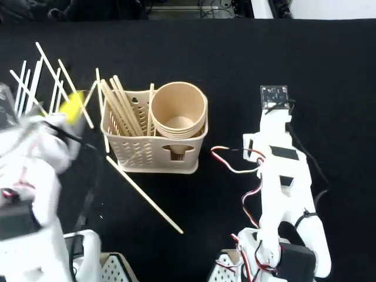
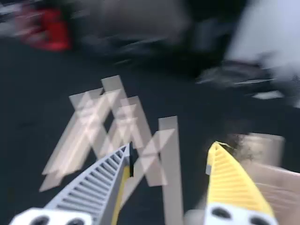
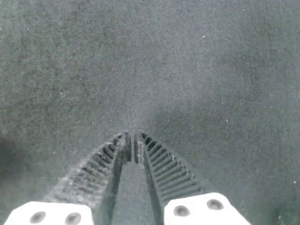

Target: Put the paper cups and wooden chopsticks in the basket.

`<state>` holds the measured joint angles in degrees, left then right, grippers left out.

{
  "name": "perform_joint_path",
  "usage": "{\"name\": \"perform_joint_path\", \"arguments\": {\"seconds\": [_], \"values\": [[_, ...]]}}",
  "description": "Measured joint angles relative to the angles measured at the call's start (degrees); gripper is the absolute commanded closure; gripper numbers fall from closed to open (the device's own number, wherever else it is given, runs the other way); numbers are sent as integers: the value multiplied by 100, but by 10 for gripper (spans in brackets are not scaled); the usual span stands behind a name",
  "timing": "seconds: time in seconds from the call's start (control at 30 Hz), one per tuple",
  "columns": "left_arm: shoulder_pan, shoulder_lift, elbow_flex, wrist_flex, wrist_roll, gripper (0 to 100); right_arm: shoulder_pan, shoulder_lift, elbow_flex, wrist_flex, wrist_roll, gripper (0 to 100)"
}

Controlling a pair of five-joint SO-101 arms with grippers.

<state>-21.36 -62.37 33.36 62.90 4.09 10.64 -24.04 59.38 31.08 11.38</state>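
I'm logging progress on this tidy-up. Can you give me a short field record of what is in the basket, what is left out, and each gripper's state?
basket: upright, mid-table
paper cups: stacked inside the basket
bundle of chopsticks: standing in the basket beside the cups
single chopstick: lying on the table in front of the basket
loose chopsticks: outside the basket, near the left arm
left gripper: open, chopsticks blurred beyond it
right gripper: shut, empty

The left arm (image 1: 35, 164) is raised, and the left gripper (image 2: 169, 149) has its fingers spread wide apart. The right arm (image 1: 281, 164) stretches straight forward, and the right gripper (image 3: 134, 140) has its fingers pressed together.
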Motion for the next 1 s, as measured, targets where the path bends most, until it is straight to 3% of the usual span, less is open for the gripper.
{"name": "perform_joint_path", "arguments": {"seconds": [0.2,0.37,0.6,1.0], "values": [[-2523,2075,-264,-431,-1407,734,0,0,0,0,0,963],[-3859,4185,-1099,-958,-2242,734,0,0,0,0,0,963],[-4589,7033,-2980,-1134,-2787,734,9,0,0,0,0,963],[-4791,11314,-7138,-888,-2804,734,9,0,0,0,0,963]]}}
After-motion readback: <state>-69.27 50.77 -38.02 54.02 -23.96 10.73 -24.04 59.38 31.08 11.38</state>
